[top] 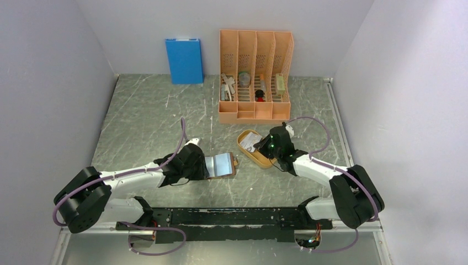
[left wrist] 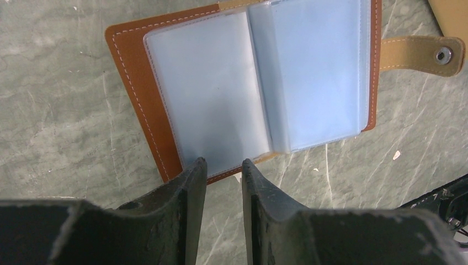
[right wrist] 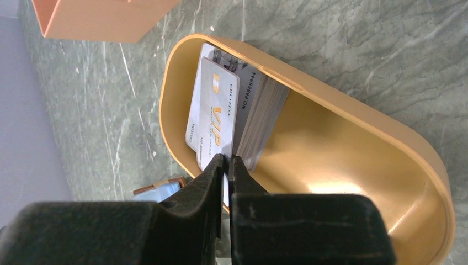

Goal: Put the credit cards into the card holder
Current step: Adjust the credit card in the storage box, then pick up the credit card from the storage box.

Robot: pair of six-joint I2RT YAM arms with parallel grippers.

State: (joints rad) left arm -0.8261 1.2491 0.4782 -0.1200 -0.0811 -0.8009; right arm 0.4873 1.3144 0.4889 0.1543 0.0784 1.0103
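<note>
Near the middle of the bench (top: 143, 121), the card holder (left wrist: 132, 94) lies open and flat with its brown leather cover down. Its bluish clear sleeves (left wrist: 221, 94) face up and its snap tab (left wrist: 419, 55) is stretched out to one side. The left jaws stand a little apart with a narrow gap between them, and nothing is held in that gap. Their fingertips (left wrist: 194, 176) sit at the holder's near edge, over the stitched leather border; whether they press on it I cannot tell. Just to the right of the holder, and apart from it, a golden-yellow oval tray (right wrist: 386, 118) rests on the bench in front of a tall orange desk organizer (top: 255, 74). The credit cards (right wrist: 262, 118) are stacked at one end of the tray. The right jaws reach into the tray and are pinched almost together on the near edge of the top card (right wrist: 212, 110), a pale one with gold lettering. A thin white sliver of it shows between the fingertips (right wrist: 207, 179). A blue flat case (top: 184, 61) leans against the back wall.
</note>
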